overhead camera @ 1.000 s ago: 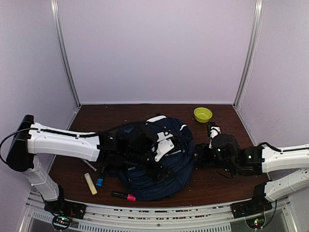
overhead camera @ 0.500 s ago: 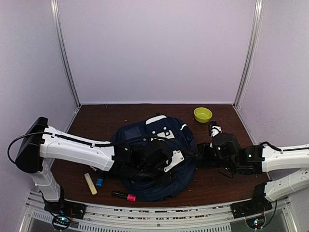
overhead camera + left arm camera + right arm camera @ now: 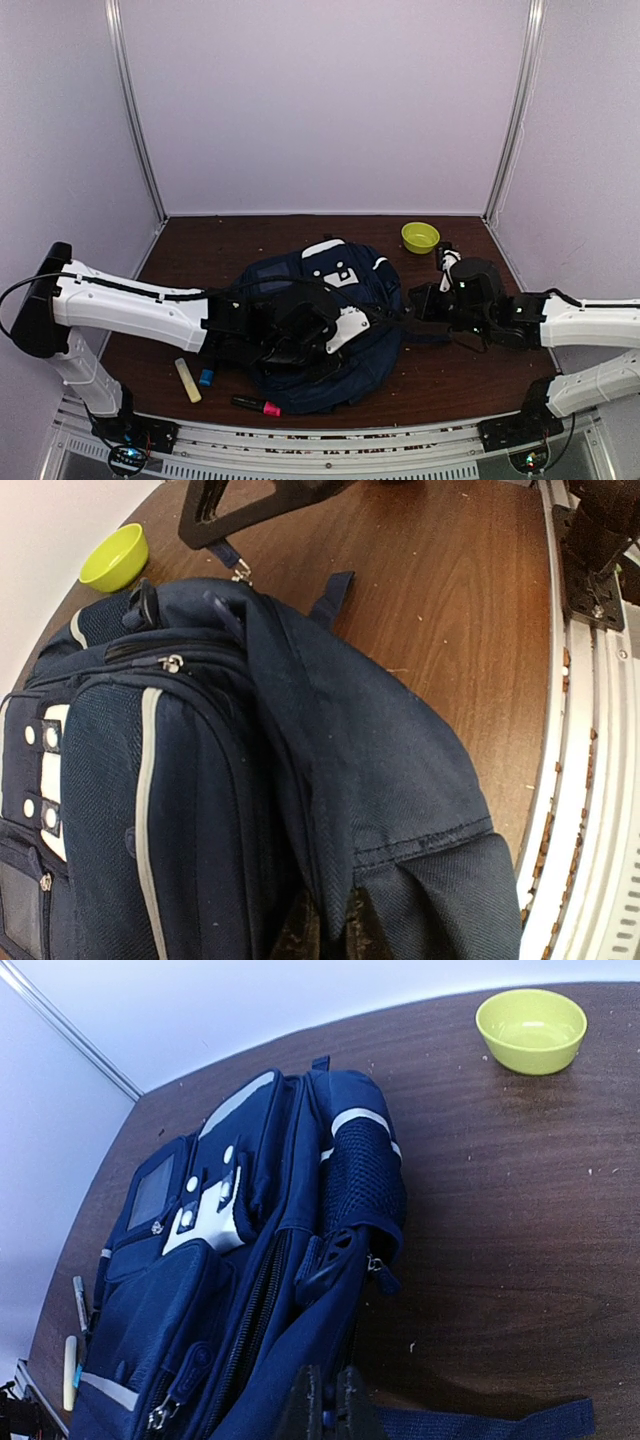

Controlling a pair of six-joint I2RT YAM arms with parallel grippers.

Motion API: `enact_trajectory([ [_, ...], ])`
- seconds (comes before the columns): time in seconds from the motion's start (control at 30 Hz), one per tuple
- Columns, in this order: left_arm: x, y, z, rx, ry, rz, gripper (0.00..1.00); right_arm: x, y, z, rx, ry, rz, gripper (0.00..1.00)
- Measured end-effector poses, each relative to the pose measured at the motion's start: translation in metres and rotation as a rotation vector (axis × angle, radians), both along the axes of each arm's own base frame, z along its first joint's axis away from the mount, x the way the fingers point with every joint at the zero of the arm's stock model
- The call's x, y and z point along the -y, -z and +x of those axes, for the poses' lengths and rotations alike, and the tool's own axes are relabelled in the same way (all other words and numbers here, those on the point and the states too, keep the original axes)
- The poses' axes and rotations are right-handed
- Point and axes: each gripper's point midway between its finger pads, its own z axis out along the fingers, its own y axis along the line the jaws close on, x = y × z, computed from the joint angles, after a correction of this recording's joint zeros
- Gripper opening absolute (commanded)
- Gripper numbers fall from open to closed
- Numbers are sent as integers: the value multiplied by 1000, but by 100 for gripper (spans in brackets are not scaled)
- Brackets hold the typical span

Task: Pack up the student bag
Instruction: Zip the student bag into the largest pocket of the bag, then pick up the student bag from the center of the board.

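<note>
Top external view: left end effector (image 3: 330,330), open a second ago, now clenched on fabric of the student bag (image 3: 345,275) lying on the counter (image 3: 200,250), right end effector (image 3: 322,1400) gripping its side, likely readying the opening for packing.

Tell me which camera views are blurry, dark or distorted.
Top external view: even light, but the navy student bag shows little detail. Left wrist view: the nearest fabric is out of focus. Right wrist view: the lens curves the table edge.
</note>
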Motion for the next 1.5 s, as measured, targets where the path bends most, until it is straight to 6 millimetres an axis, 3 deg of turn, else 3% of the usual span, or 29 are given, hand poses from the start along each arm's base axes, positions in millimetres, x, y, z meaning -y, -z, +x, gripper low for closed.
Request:
enact_trajectory([
  [0.17, -11, -1, -12, -11, 32, 18, 0, -3, 16, 13, -66, -18, -23, 0],
  [0.47, -23, -14, -23, -12, 52, 16, 0, -14, 16, 20, -74, -60, 5, 0],
  [0.5, -25, -15, -24, -13, 53, 12, 0, -15, 16, 22, -76, -59, 4, 3],
  [0.63, -28, -17, -26, -16, 55, 6, 0, -13, 12, 31, -86, -36, -7, 53],
  [0.67, -29, -15, -28, -20, 62, 10, 0, -10, 8, 35, -83, -20, -8, 60],
  [0.77, -35, -2, -38, -34, 83, 45, 0, -4, -7, 41, -71, 7, 3, 68],
  [0.87, -38, 6, -45, -47, 99, 67, 0, 0, -16, 34, -85, 6, 25, 74],
  [1.03, -34, 5, -46, -52, 102, 44, 0, -7, 0, 23, -194, -5, 74, 78],
  [1.13, -34, 7, -47, -55, 105, 44, 0, -9, 28, 22, -283, 14, 48, 77],
  [1.23, -35, 7, -47, -55, 105, 45, 0, -11, 62, 21, -383, 29, -9, 66],
  [1.4, -35, 7, -45, -42, 106, 50, 0, -23, 92, 29, -468, 34, -51, 39],
  [1.5, -36, 7, -43, -28, 105, 54, 0, -32, 95, 32, -485, 21, -26, 9],
])
